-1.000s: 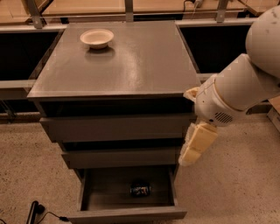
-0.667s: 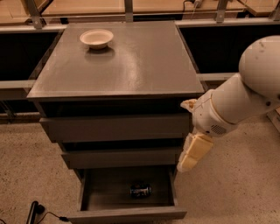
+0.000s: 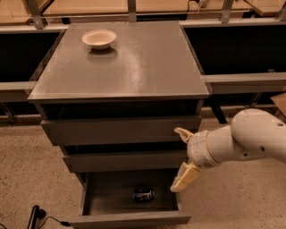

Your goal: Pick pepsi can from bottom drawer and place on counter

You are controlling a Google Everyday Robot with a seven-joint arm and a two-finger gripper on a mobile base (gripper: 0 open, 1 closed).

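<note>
The pepsi can (image 3: 144, 194) lies on its side on the floor of the open bottom drawer (image 3: 129, 218), near the middle. My gripper (image 3: 184, 155) hangs at the drawer cabinet's right front, above and to the right of the can. Its two cream fingers (image 3: 185, 177) are spread wide apart and hold nothing. The lower finger is over the drawer's right rear corner. The counter (image 3: 134, 67) is the grey-brown top of the cabinet, above the gripper.
A cream bowl (image 3: 98, 39) sits at the counter's back left. The two upper drawers (image 3: 116, 129) stick out slightly in steps. A black cable (image 3: 35, 215) lies on the speckled floor at lower left. Light wooden tabletops (image 3: 85, 6) run behind.
My arm has dropped lower on the right, and the gripper has come down from beside the upper drawers to just above the bottom drawer's right side. The can has not moved.
</note>
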